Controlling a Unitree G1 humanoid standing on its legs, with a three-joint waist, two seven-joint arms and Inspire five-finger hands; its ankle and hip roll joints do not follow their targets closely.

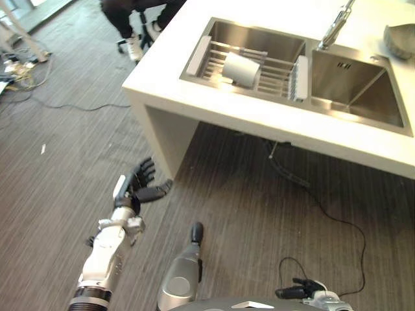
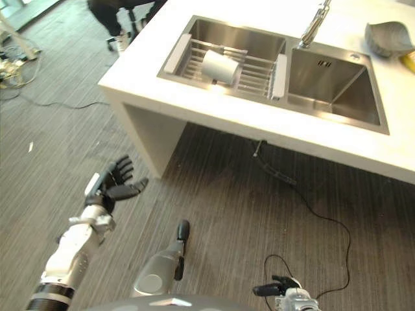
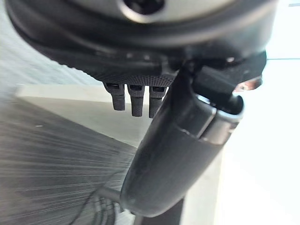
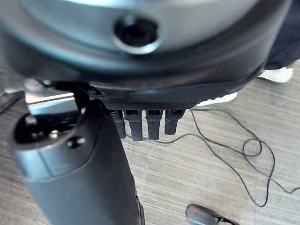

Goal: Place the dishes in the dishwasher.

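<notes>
With both the left hand [image 1: 139, 184] and right hand [image 1: 299, 289] loosely open and empty, low beside the counter [image 1: 259, 123], a hasty reach could knock the cup [image 1: 241, 69] off the sink rack [image 1: 275, 71].

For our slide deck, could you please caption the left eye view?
Left robot hand hangs open over the floor, short of the counter where a white cup lies on the sink rack.

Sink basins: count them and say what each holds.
2. The left basin holds a wire rack with a white cup lying on it; the right basin looks empty, its near wall hidden.
</notes>
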